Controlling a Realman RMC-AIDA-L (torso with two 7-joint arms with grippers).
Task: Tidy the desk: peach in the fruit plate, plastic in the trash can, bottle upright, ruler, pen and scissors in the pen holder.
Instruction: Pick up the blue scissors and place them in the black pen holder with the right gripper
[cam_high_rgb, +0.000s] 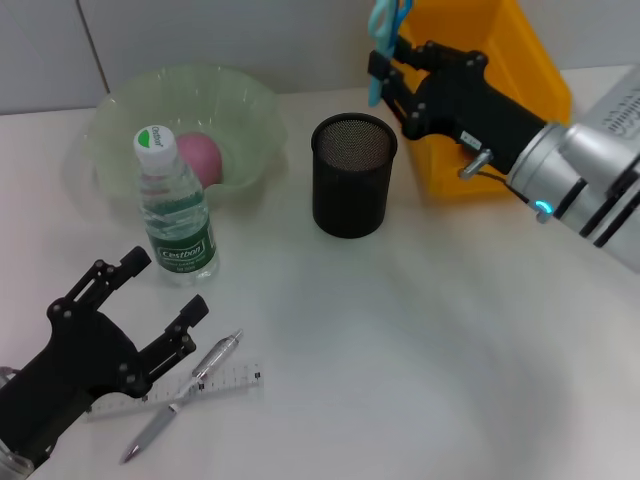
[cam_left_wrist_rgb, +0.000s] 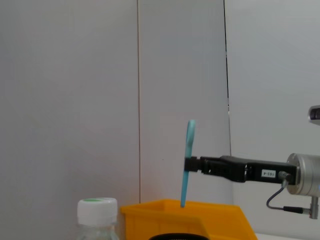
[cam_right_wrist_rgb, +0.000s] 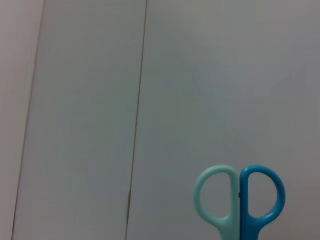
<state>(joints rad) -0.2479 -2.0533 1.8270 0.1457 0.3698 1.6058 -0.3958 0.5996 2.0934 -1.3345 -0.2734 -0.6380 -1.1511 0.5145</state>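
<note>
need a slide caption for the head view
Right tool holds scissors upright near the pen holder; left tool open above the ruler and pen.

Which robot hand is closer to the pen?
Left. The left tool hovers near the pen on the desk; the right tool is raised far off, holding the scissors.

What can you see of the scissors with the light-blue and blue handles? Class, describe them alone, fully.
The scissors with light-blue and blue plastic handles are held upright in the air, clamped by the black right gripper. Two oval finger loops, one pale turquoise and one deeper blue, sit side by side at the top. In the left wrist view they show edge-on as a thin strip, the lower end pointing down in front of the yellow bin. The blades cannot be made out.
</note>
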